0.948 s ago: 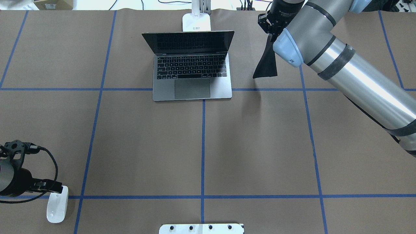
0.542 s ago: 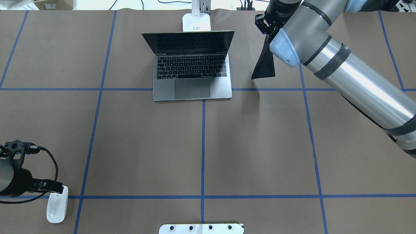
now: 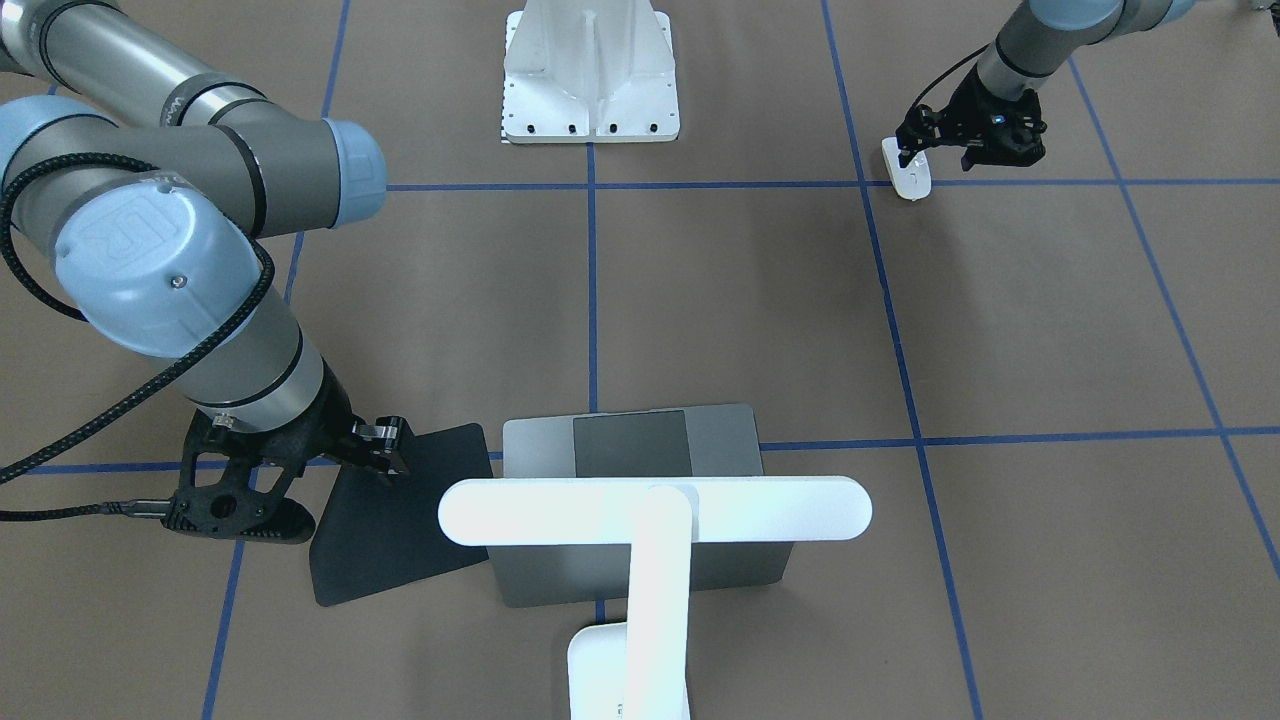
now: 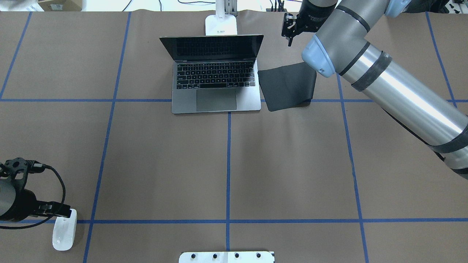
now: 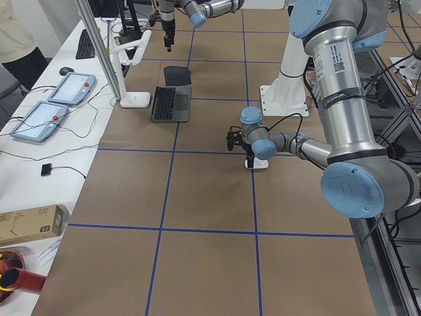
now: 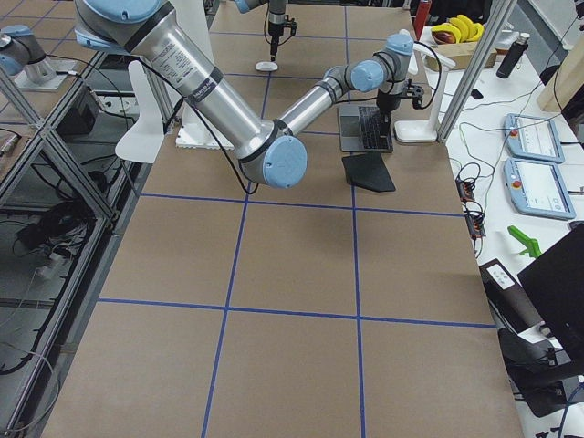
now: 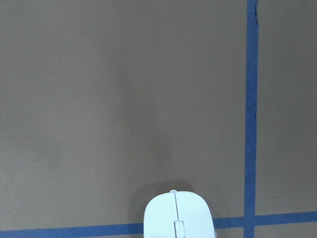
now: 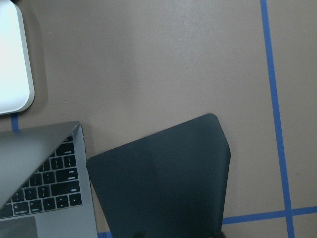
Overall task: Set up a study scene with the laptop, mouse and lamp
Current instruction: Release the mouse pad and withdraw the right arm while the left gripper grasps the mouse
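The mat (image 4: 287,86) lies flat beside the laptop (image 4: 215,84), likely to receive the mouse (image 4: 64,229), where the left hand (image 4: 62,212) sits, its grip wide open; the right hand (image 3: 388,448) seems spread and empty.

L pincer (image 5: 250,155) is pointing down right over the mouse (image 5: 256,164); too small to tell if it's touching. Mouse is lying on a blue tape line (image 5: 197,151) just under it. Pedestal (image 5: 283,99) is standing beyond the L pincer, twd the robot. Far down the table, R pincer (image 5: 168,41) is hanging above the mat (image 5: 177,74), apart from it. Laptop (image 5: 171,103) is sitting open just past the mat, camera-side of the R pincer, w/ the lamp (image 5: 128,56) standing beside it.
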Tool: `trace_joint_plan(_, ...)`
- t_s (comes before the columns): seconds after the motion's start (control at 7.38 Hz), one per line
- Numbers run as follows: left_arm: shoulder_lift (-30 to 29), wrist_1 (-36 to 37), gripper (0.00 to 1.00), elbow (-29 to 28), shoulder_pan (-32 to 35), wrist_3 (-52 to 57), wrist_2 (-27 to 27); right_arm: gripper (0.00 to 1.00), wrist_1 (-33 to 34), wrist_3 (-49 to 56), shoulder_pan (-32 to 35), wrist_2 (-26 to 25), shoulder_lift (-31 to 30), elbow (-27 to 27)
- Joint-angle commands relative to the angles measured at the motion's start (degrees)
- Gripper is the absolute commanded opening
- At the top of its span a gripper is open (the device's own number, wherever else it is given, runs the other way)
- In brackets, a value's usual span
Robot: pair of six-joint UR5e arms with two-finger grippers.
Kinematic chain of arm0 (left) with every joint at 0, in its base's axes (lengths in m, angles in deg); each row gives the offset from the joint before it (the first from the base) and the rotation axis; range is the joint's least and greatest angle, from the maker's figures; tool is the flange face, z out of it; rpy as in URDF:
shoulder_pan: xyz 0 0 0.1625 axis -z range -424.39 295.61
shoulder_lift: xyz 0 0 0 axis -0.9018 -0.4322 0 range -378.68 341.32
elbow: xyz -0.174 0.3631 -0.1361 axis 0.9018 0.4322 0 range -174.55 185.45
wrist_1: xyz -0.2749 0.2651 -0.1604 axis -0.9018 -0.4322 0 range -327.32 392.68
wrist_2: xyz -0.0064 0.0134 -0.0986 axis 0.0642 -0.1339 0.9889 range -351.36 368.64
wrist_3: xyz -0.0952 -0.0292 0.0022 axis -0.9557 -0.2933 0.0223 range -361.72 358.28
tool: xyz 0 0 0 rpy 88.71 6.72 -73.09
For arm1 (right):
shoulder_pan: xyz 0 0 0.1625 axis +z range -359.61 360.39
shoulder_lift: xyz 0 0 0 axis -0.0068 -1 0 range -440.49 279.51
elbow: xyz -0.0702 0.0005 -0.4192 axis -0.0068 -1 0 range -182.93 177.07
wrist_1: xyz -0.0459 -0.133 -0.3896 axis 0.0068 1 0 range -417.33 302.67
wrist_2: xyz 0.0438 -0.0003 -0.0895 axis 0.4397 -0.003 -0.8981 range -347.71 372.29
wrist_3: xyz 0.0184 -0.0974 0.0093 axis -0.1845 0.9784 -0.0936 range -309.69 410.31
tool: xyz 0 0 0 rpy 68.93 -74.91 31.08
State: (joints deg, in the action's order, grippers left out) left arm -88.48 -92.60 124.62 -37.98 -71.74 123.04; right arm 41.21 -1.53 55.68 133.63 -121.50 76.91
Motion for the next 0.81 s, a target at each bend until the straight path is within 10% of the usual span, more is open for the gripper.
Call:
trace_joint_plan(0.0,-0.51,0.03,1.00,-0.25,-3.18,-4.05,-2.49,1.00,-0.02,0.69,-0.27,0.12,-1.09,0.05)
trace_joint_plan(0.68,-0.69,0.21,1.00,-2.00,-9.44,-6.54,-7.87,1.00,-0.11,2.54,-0.36,0.56,-3.64,1.02)
